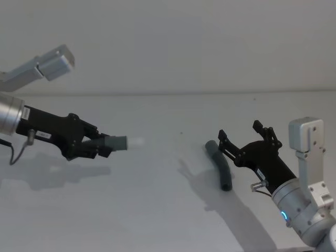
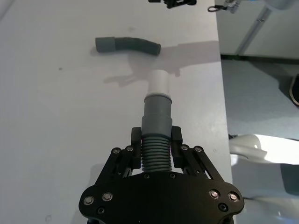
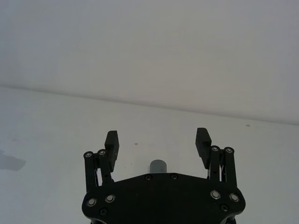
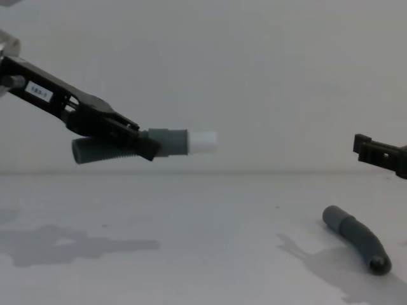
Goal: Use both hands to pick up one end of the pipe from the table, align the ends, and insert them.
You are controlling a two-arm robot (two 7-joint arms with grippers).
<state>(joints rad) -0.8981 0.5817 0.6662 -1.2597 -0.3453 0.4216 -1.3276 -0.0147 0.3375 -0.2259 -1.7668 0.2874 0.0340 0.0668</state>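
Lying below right gripper (image 1: 239, 128) (spread): pipe (image 1: 220, 167).

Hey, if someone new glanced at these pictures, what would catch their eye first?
The left gripper holds one hose piece in the air on the left, its white tip pointing toward the right. The other curved piece lies on the white table at the right, with the right gripper hovering open above it.
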